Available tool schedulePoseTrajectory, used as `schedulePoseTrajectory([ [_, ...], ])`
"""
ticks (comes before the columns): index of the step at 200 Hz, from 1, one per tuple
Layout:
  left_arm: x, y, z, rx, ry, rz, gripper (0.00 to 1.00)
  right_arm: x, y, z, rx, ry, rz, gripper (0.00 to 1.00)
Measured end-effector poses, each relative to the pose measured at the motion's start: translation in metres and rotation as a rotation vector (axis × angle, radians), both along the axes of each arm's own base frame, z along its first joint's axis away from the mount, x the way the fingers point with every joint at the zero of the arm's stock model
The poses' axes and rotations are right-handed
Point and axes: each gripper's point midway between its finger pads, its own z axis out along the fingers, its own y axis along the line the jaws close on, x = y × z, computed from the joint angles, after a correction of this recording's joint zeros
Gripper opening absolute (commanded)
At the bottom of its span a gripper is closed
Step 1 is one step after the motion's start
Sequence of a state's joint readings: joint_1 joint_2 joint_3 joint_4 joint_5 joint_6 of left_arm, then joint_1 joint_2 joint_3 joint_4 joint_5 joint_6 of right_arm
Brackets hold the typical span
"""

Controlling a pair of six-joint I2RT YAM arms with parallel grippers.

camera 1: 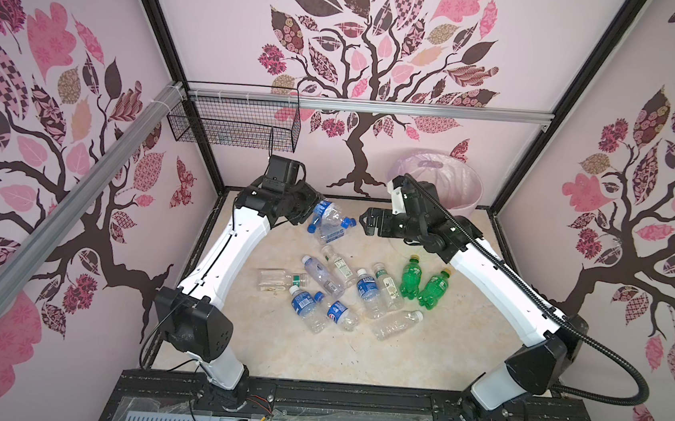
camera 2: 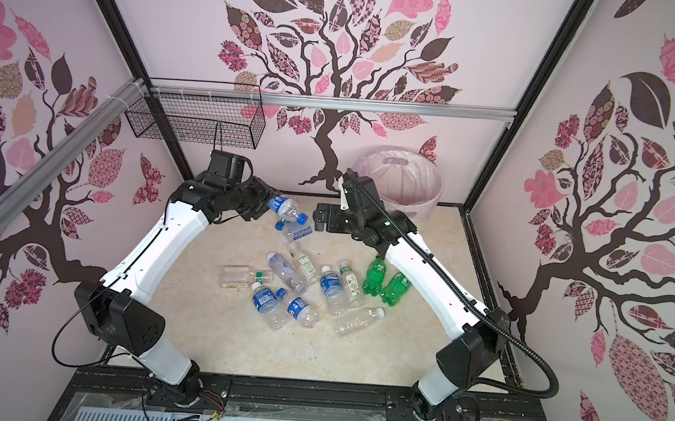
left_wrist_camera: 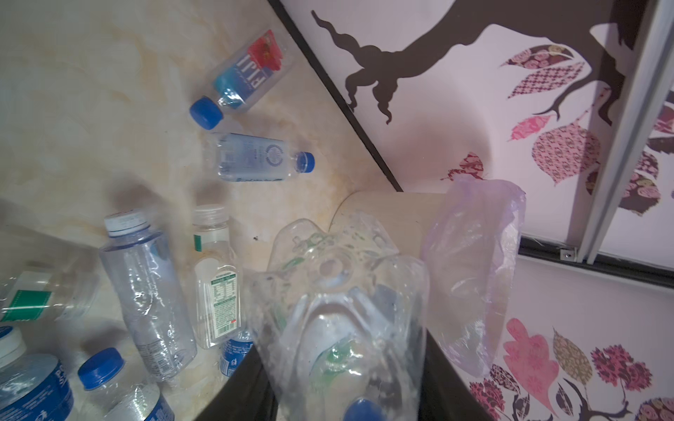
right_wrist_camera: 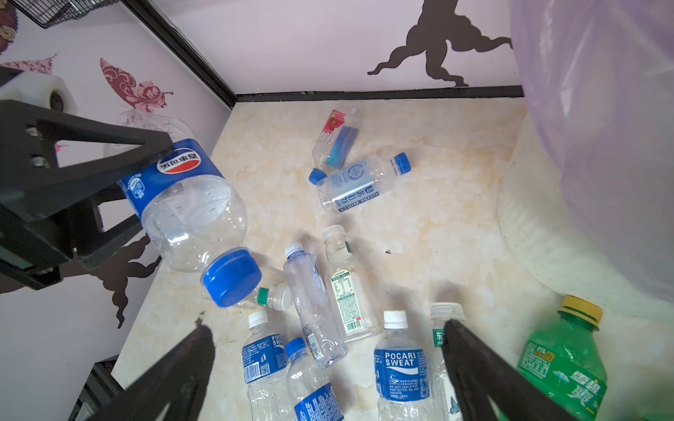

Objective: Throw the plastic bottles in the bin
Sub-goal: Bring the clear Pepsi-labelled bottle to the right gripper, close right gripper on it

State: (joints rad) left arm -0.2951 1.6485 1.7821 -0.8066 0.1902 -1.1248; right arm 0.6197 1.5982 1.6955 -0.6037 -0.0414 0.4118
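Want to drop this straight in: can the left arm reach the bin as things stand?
Probably not directly. The left hand is shut on the Pepsi bottle, but the open right hand and its wrist sit between it and the bin. Moving that arm aside should free the way.

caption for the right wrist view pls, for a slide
Left gripper holds a blue-capped Pepsi bottle above scattered bottles, open right gripper and bin in frame

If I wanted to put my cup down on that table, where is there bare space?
The widest bare tabletop lies between the bottle pile and the black front rail. A smaller patch lies between the pile and the bin, below the open right gripper. The middle is crowded: bottles lie touching or overlapping.
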Motion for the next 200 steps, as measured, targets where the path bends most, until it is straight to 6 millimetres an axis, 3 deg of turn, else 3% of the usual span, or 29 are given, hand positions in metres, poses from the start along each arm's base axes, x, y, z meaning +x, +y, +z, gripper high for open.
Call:
schedulePoseTrajectory([
  [34,0.011,-0.029,0.021,-0.043,-0.052,-0.084,0.48,-0.005,0.006,0.001,0.02,0.009,0.041,0.99],
  [86,0.014,-0.045,0.031,-0.062,-0.082,-0.152,0.47,-0.009,0.016,0.007,0.056,0.005,0.096,0.96],
  [151,0.008,-0.065,0.053,-0.091,-0.134,-0.216,0.48,-0.005,0.024,0.022,0.095,-0.033,0.121,0.8],
  [200,0.004,-0.074,0.052,-0.103,-0.126,-0.247,0.48,-0.001,0.029,0.039,0.113,-0.083,0.138,0.66],
])
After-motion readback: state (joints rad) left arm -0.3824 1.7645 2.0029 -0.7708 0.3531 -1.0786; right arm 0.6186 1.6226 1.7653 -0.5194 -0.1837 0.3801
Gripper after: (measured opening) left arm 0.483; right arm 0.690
